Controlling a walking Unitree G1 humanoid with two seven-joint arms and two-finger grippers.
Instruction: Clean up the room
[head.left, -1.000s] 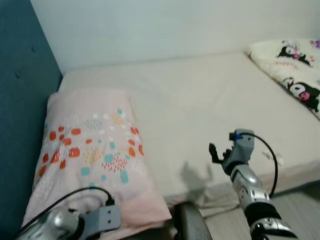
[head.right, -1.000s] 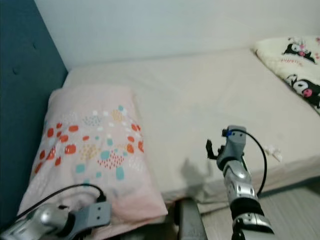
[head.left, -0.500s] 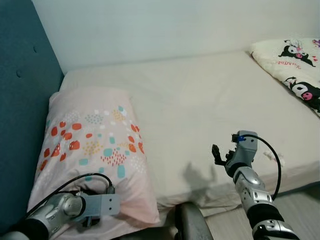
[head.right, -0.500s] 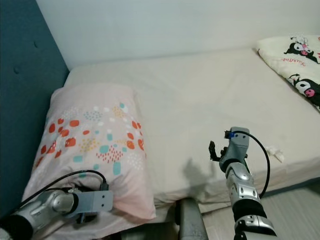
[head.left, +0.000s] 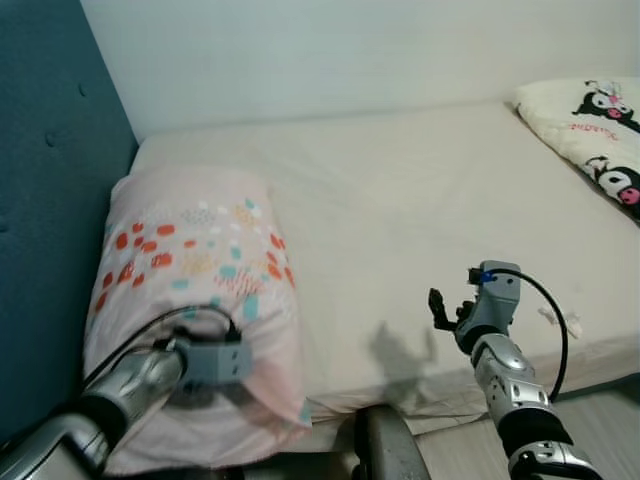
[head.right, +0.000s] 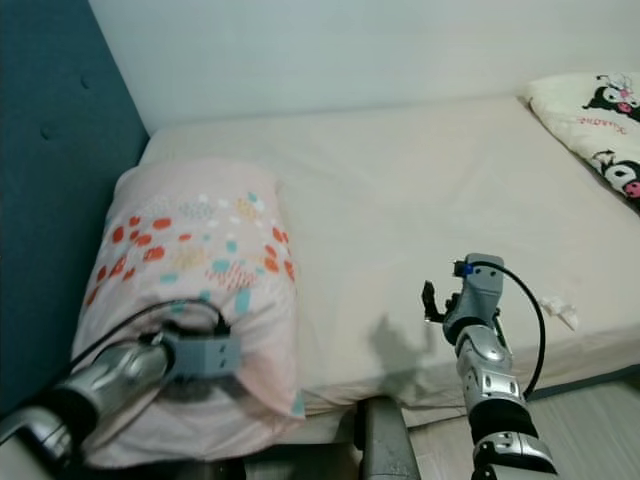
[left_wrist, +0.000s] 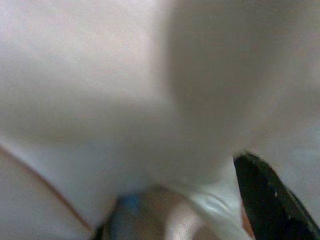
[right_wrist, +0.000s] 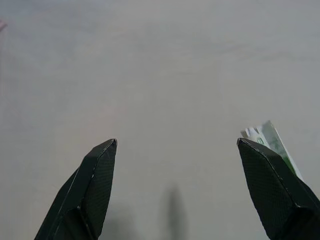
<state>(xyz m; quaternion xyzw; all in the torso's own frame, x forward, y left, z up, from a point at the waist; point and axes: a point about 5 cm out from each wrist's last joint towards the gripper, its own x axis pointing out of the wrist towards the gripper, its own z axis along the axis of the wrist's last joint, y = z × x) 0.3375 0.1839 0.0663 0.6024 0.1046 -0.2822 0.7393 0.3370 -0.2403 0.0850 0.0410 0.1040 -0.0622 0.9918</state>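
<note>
I am looking down at a bed (head.left: 420, 190) with a pale cream sheet, pushed against a white wall, with a dark teal padded headboard (head.left: 50, 200) along my left. The pink pillow (head.left: 195, 290), dotted with orange, teal and yellow marks, sits at the head end of the mattress beside that headboard, and its near end is bunched and raised off the sheet. My left gripper (head.left: 205, 362) is at that near end, its grey wrist block and black cable pressed against the pink fabric. In the left wrist view I make out only blurred pale cloth close to the lens and one black fingertip (left_wrist: 267, 200) with fabric gathered against it, so it looks clamped on the pillow's edge, though I cannot see how wide the fingers stand. My right gripper (head.left: 437, 303) hovers above the near edge of the mattress, over bare sheet, with its shadow on the cloth just beside it. In the right wrist view its two black fingers (right_wrist: 92, 187) are spread wide apart with nothing between them, and a small crumpled scrap of white paper (right_wrist: 270, 142) with some green print lies on the sheet next to one fingertip. The same scrap (head.left: 560, 320) shows near the bed's front edge. A cream pillow (head.left: 590, 135) printed with black cartoon figures lies at the far right end of the bed.
</note>
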